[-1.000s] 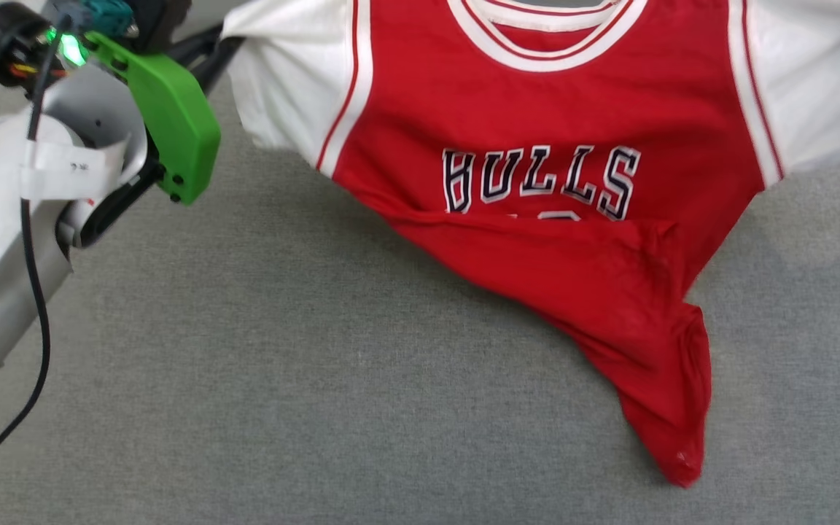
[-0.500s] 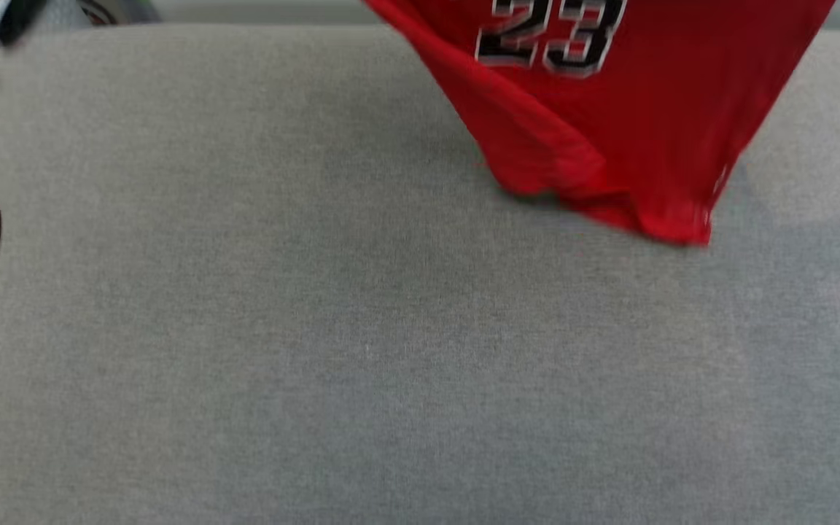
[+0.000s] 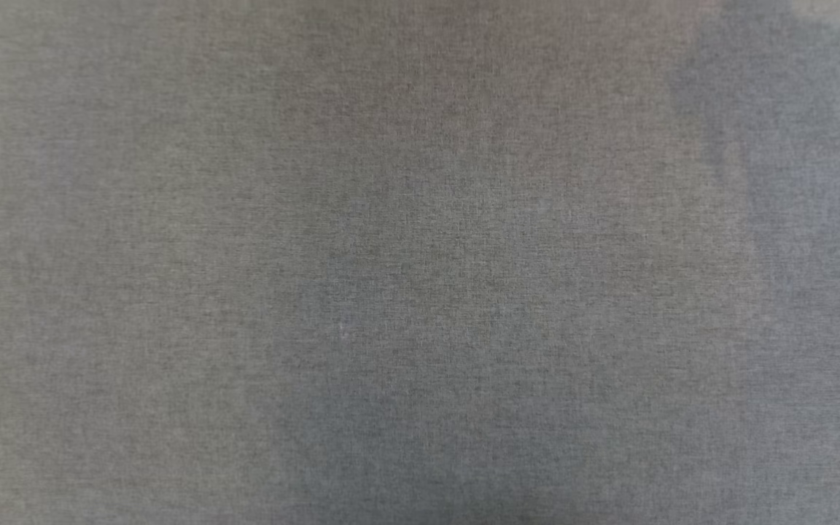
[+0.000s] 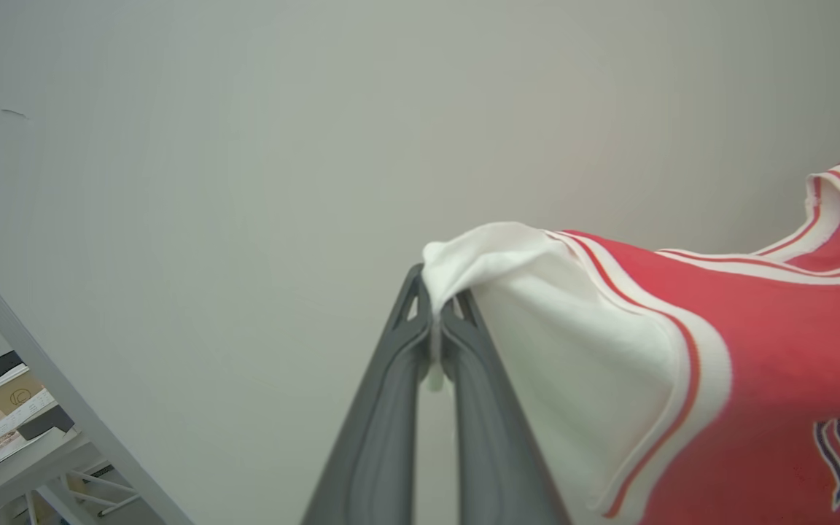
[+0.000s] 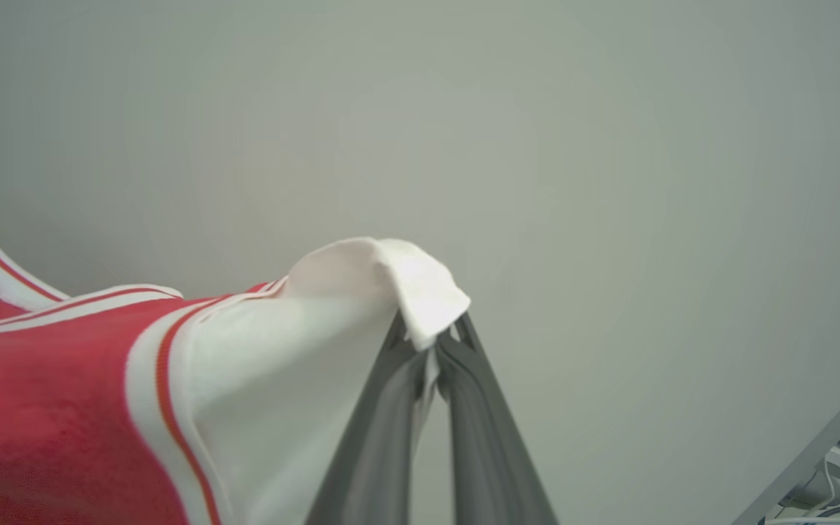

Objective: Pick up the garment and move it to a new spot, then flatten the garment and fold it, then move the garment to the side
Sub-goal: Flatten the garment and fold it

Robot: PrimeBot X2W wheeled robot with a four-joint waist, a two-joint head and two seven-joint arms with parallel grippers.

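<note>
**A:** Three views. Where does the job stand?

**B:** Head view first: grey cloth (image 3: 420, 262) with a soft shadow across it. I judge that to be the surface the shirt must go down on.

**A:** And the left wrist view?

**B:** The left gripper (image 4: 436, 313) is clenched on a bunched tip of white sleeve (image 4: 551, 306). The shirt (image 4: 741, 350) hangs away from it to that view's right, front lettering showing, with a pale wall (image 4: 245, 146) behind. It looks lifted into the air.

**A:** Right wrist view?

**B:** The mirror of it. The right gripper (image 5: 431, 343) is pinched shut on the other sleeve (image 5: 281, 364), and the red body runs off to that view's left. So the shirt is held up between both arms by its sleeves, stretched fairly wide.

**A:** So what is done?

**B:** The pick-up, I'd say. The carry to a new spot seems to be in hand. Laying it down, flattening, folding and moving it aside are all left.
</note>
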